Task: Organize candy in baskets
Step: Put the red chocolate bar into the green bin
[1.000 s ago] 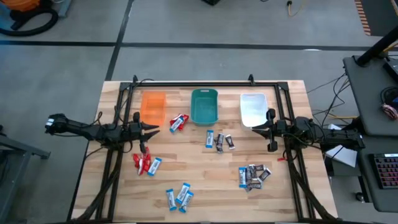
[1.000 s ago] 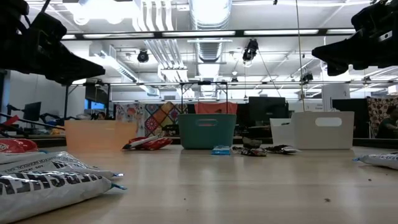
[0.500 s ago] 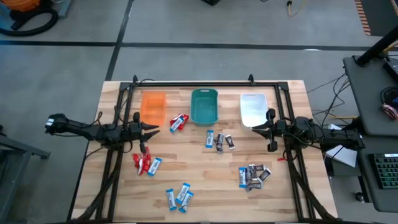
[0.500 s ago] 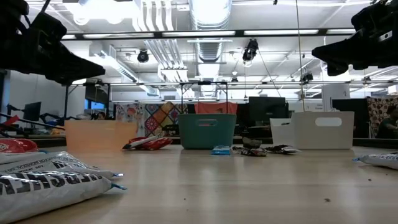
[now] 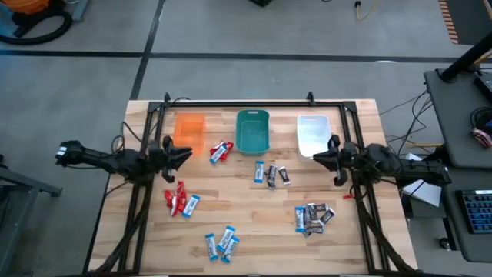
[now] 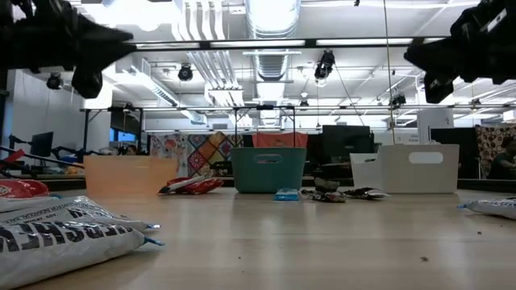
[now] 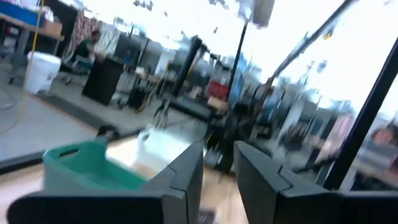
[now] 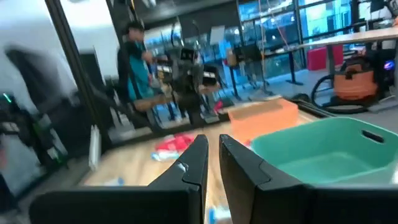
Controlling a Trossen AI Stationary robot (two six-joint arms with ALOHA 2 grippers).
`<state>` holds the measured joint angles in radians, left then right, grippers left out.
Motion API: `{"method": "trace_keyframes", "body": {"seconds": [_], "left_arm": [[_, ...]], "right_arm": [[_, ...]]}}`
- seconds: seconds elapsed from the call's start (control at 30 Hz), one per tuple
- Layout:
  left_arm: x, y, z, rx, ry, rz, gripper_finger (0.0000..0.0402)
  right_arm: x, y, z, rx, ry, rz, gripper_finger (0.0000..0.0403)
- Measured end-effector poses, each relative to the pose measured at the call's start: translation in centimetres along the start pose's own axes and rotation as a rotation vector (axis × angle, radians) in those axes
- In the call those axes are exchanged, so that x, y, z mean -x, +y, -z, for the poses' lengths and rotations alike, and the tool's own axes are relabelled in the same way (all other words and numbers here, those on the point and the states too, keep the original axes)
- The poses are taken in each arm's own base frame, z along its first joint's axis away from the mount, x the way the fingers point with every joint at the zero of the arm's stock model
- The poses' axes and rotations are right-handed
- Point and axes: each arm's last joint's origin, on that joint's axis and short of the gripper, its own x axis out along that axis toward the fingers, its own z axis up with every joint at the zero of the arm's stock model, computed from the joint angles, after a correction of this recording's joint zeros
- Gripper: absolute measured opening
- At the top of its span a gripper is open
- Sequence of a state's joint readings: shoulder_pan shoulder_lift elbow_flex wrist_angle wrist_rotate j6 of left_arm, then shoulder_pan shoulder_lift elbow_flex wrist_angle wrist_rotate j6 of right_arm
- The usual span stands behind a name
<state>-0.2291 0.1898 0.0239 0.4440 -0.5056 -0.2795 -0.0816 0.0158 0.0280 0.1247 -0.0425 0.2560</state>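
Three baskets stand in a row along the far side: orange (image 5: 190, 132), teal (image 5: 252, 131) and whitish (image 5: 313, 135). Wrapped candy lies in loose groups on the wood: red and blue pieces (image 5: 221, 151) between the orange and teal baskets, mixed pieces (image 5: 270, 174) at the centre, red and blue ones (image 5: 179, 201) at left, blue ones (image 5: 221, 242) near the front, and grey ones (image 5: 314, 218) at right. My left gripper (image 5: 184, 151) hovers part open, in the air, near the orange basket. My right gripper (image 5: 329, 157) hovers shut just in front of the whitish basket.
A black frame (image 5: 238, 103) with rails runs along the table's far edge and down both sides under the arms. A person (image 8: 134, 56) stands in the room beyond the table. Bare wood (image 5: 254, 211) lies between the candy groups.
Both grippers have risen a little and tipped upward from their resting pose. My left gripper has also swung slightly toward the far edge. The candy and the baskets have stayed where they were.
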Motion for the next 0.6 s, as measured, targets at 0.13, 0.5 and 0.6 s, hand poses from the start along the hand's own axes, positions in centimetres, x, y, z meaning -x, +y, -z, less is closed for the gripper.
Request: {"method": "trace_keyframes", "body": {"seconds": [0.13,0.5,0.6], "left_arm": [[0.03,-0.21,-0.78,0.041,-0.074,0.020,0.0075],[-0.12,-0.49,-1.04,0.125,-0.069,0.066,0.0075],[-0.68,-0.88,-1.11,0.158,0.001,0.056,0.0075]], "right_arm": [[0.03,0.16,-0.69,-0.008,-0.073,-0.012,0.0034],[0.07,-0.19,-0.95,-0.089,-0.130,0.115,0.0034],[0.07,-0.19,-0.95,-0.091,-0.130,0.115,0.0034]]}}
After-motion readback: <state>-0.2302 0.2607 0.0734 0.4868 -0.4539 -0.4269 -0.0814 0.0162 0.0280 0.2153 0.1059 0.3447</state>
